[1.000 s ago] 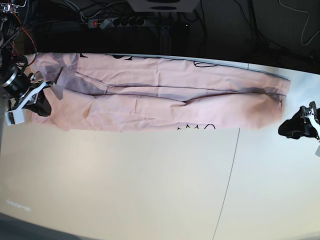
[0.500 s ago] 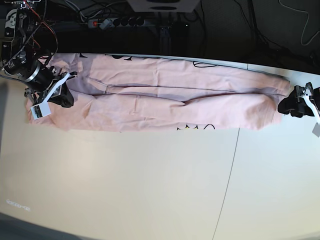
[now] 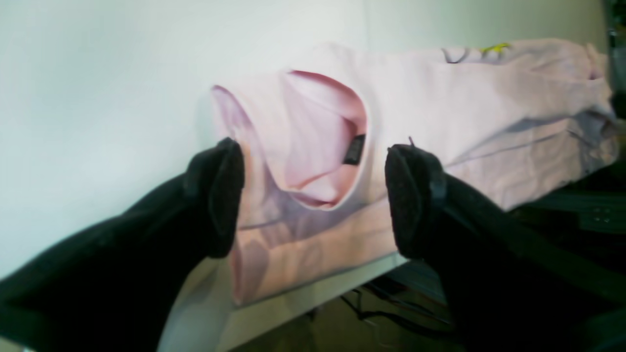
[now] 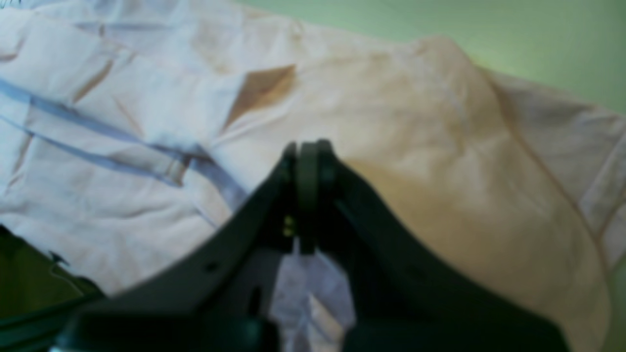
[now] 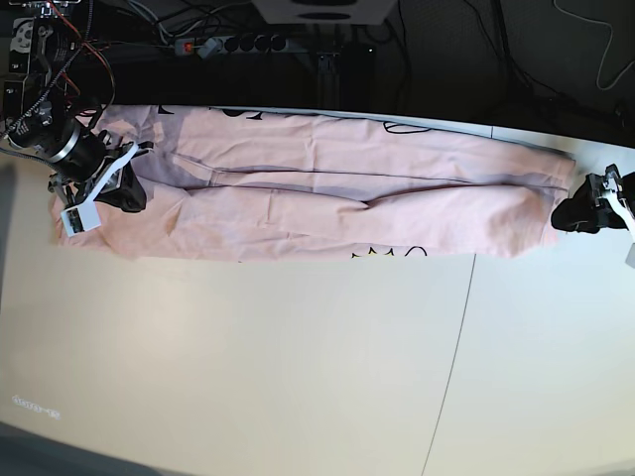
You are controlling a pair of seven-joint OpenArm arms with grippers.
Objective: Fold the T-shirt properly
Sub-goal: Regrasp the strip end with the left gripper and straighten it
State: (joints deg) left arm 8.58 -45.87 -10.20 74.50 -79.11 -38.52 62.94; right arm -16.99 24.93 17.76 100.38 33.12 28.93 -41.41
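The pale pink T-shirt lies folded into a long strip along the far side of the white table. Bits of black lettering show at its edges. My left gripper is open, its fingers on either side of the collar opening with the black label. In the base view it sits at the shirt's right end. My right gripper is shut, tips together over wrinkled cloth, with no cloth visible between the pads. In the base view it is on the shirt's left end.
The table's far edge runs close under the collar end, with cables and a dark floor beyond. A power strip and wires lie behind the table. A thin dark seam crosses the tabletop.
My right gripper moved from beside the shirt's left edge onto the cloth. My left gripper moved up to the shirt's right end. Little has changed in the last half second.
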